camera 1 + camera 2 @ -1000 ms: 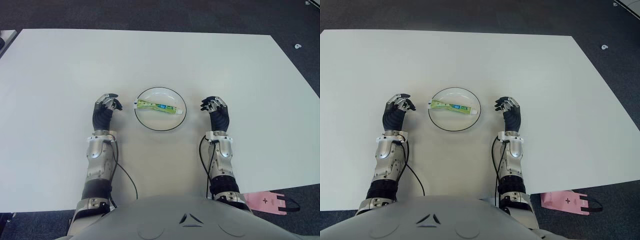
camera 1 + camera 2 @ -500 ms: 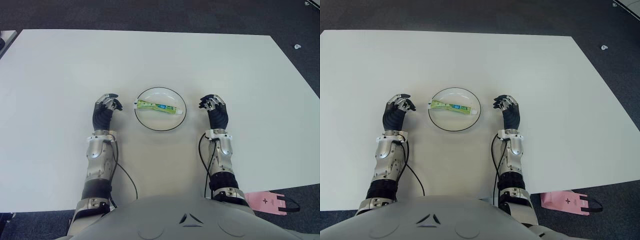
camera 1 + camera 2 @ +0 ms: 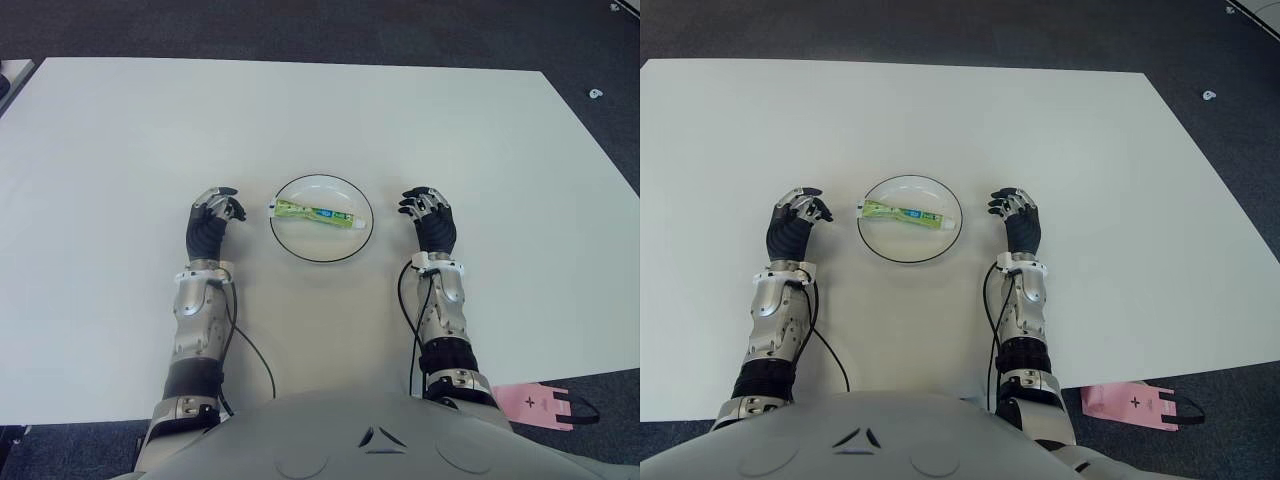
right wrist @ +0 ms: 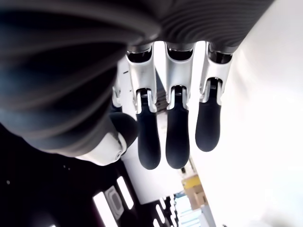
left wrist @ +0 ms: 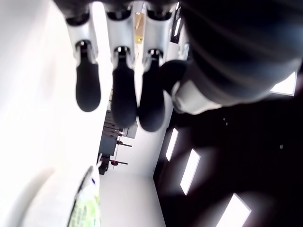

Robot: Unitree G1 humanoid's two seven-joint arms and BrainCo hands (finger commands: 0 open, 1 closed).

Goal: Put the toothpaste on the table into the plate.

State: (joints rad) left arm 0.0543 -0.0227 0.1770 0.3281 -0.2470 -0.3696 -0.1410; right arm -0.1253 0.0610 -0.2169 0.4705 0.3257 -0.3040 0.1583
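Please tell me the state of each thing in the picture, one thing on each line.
toothpaste: lying flat inside the plate, cap on.
plate: upright on the table, holding the tube.
left hand: left of the plate, holding nothing.
right hand: right of the plate, holding nothing.

**Open tabletop all round, one plate in the middle**

The white tabletop [image 3: 320, 120] is bare across its far half and out to both side edges, so there is wide free room there. The only obstacle on it is the plate [image 3: 342, 249], with the toothpaste [image 3: 318, 212] lying across its inside. The left robot hand [image 3: 211, 222] shows just beside the plate on its left, the right robot hand [image 3: 430, 220] near it on its right, each apart from the rim with a strip of bare surface between. Both hold nothing, fingers loosely curled. Cables trail along the forearms toward the near edge. Off the tabletop, a pink bag [image 3: 540, 403] lies on the floor at the near right corner.
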